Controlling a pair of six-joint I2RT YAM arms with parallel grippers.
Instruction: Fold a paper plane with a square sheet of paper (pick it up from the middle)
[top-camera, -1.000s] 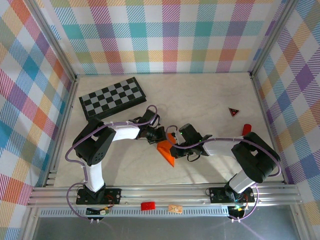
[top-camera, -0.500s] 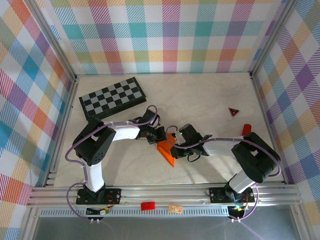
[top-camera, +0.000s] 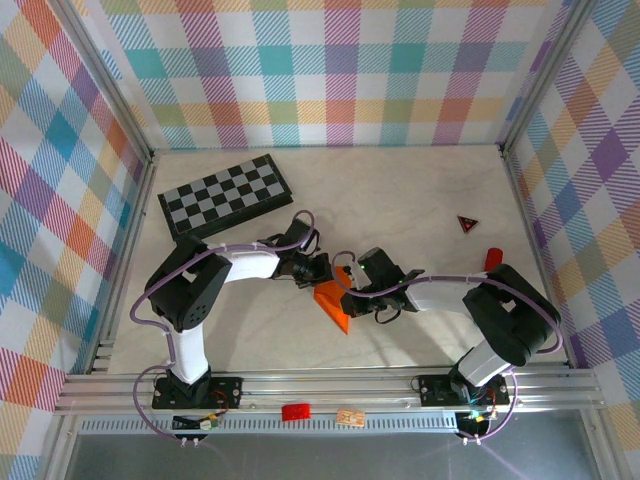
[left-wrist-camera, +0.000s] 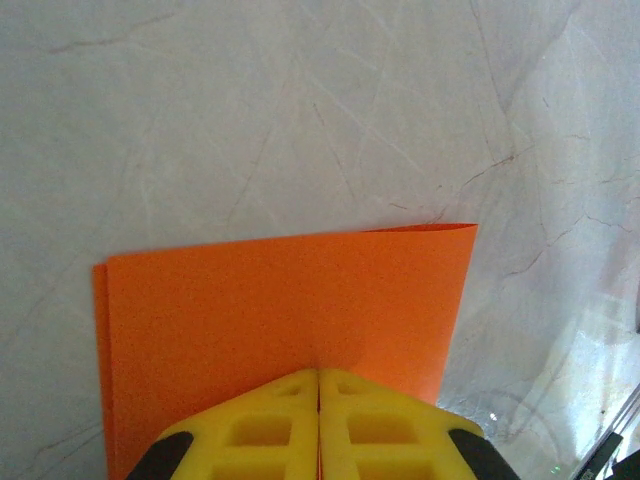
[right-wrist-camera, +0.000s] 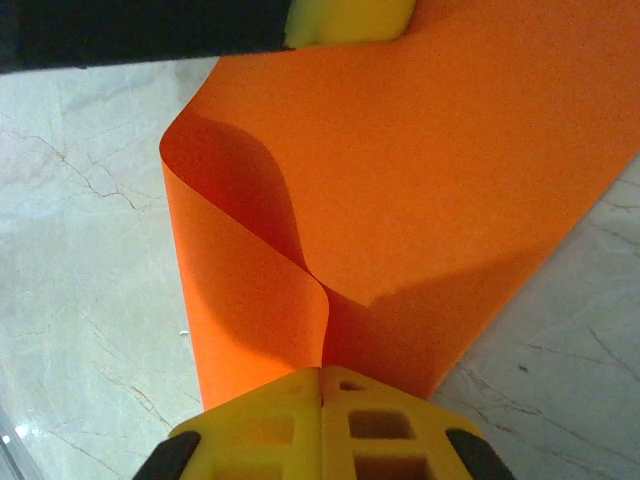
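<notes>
The bright orange square sheet of paper is folded over and held between both arms at the table's middle front. My left gripper is shut on one edge of the sheet of paper, its yellow fingertips pressed together on it. My right gripper is shut on the opposite side, where the sheet of paper bulges into a curved loop. The left arm's yellow finger shows at the top of the right wrist view. No dart shape is visible.
A black-and-grey checkerboard lies at the back left. A small dark red triangle and a small red cylinder sit at the right. Patterned walls enclose the marble table.
</notes>
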